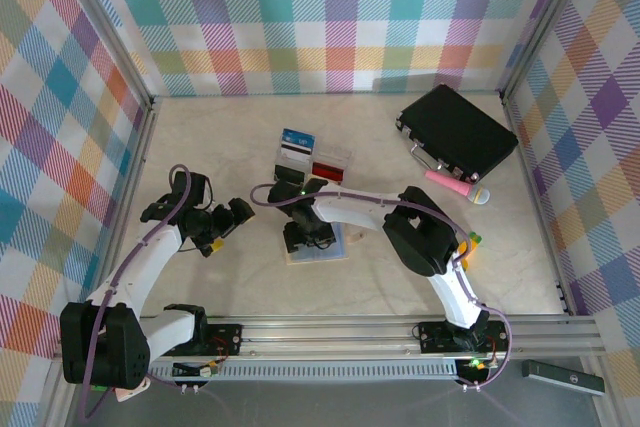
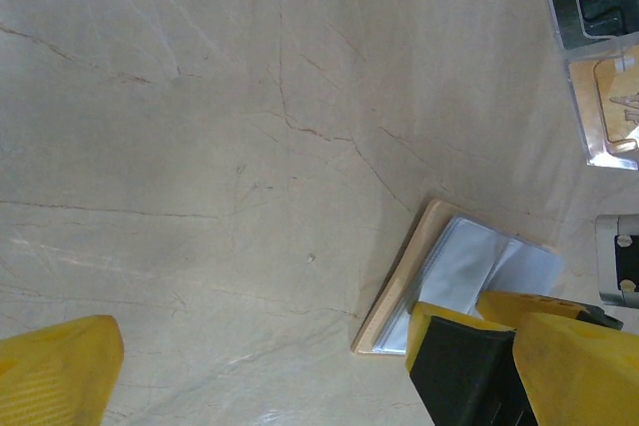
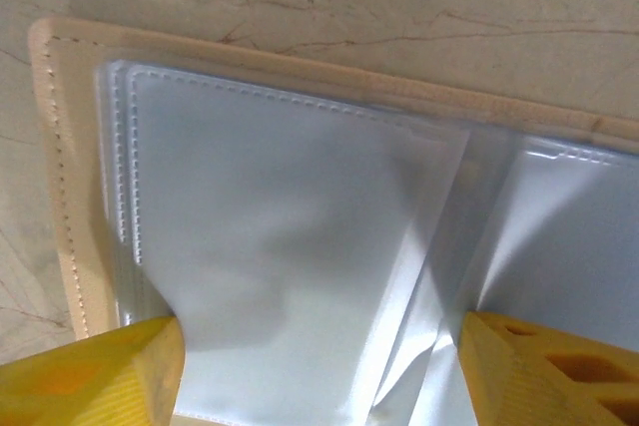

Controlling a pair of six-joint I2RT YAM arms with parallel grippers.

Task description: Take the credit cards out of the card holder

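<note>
Card holder (image 3: pixel 300 197) lies open directly under the right gripper (image 3: pixel 315 346), jaws apart, its long axis running jaw to jaw; left gripper (image 2: pixel 265 346), also apart, sits farther off beside it.

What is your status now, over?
Left gripper open, beside card holder. Right gripper open, low over its open sleeves. Visible sleeves look empty. No obstruction seen.

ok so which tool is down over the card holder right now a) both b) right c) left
b: the right tool has its open fingers over the card holder, on either side of one clear sleeve, while the left tool sits off to the side over the table.
</note>
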